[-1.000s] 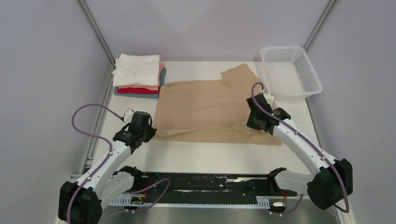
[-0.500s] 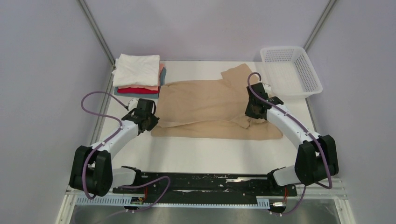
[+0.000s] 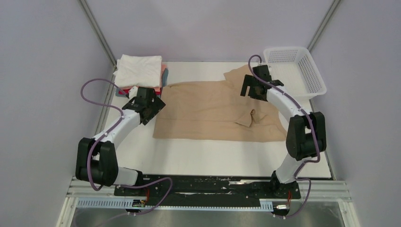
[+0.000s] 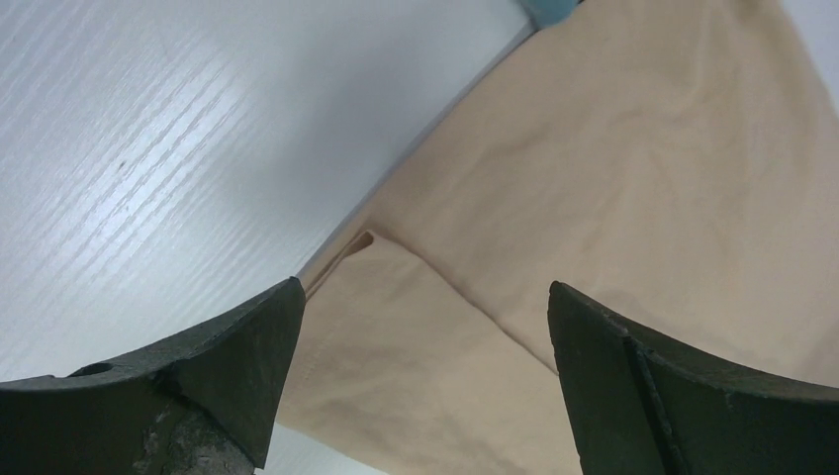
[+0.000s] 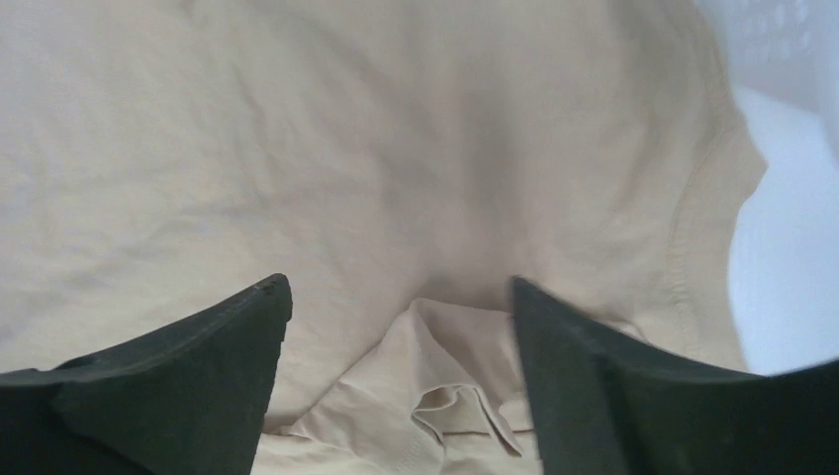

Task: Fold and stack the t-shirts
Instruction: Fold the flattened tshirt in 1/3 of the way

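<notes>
White mesh basket [image 3: 313, 74] on table [image 3: 213, 156], far right

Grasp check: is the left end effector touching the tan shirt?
Cannot tell. Left wrist view shows the left end effector open over the tan shirt, nothing pinched; contact or gap unclear.

Overhead plus two wrist views
Top camera looks down on the table [image 3: 208, 153]; both wrist cameras peer closely at its tan t-shirt [image 3: 208, 111].

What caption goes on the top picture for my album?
Left gripper and right gripper, both open, above a spread tan cloth t-shirt.
</notes>
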Robot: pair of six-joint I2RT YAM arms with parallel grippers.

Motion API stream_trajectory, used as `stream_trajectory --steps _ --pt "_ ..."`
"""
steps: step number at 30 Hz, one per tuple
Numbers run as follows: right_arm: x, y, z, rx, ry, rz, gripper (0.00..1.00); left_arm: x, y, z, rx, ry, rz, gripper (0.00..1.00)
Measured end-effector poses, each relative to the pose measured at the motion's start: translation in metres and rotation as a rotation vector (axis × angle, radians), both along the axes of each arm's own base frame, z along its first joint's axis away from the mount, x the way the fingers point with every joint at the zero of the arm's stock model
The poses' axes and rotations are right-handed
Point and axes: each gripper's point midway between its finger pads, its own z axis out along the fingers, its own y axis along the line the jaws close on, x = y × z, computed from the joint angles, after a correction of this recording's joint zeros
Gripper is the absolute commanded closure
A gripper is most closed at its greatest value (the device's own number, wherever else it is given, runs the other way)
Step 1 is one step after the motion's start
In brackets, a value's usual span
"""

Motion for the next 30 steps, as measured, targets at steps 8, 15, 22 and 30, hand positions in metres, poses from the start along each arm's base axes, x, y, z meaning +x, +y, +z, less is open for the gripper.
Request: stream_trajectory --steps 8,15,22,30 --pt "-0.064 0.017 0.044 0.133 -0.124 0.107 0.0 -0.014 -0.027 0.019 -0.092 -0.096 -0.181 0.0" --pt "-0.149 0.031 -0.016 0.272 0.008 0.18 0.0 -0.038 -0.071 -0.009 -0.17 -0.055 -0.397 0.0" --pt "-0.133 0.037 -0.047 0.285 0.038 0.17 0.0 -0.048 -0.088 -0.04 -0.216 0.018 -0.48 0.0" --pt "-0.012 0.058 -0.031 0.269 -0.053 0.127 0.0 -0.048 -0.087 -0.045 -0.205 0.028 -0.48 0.0"
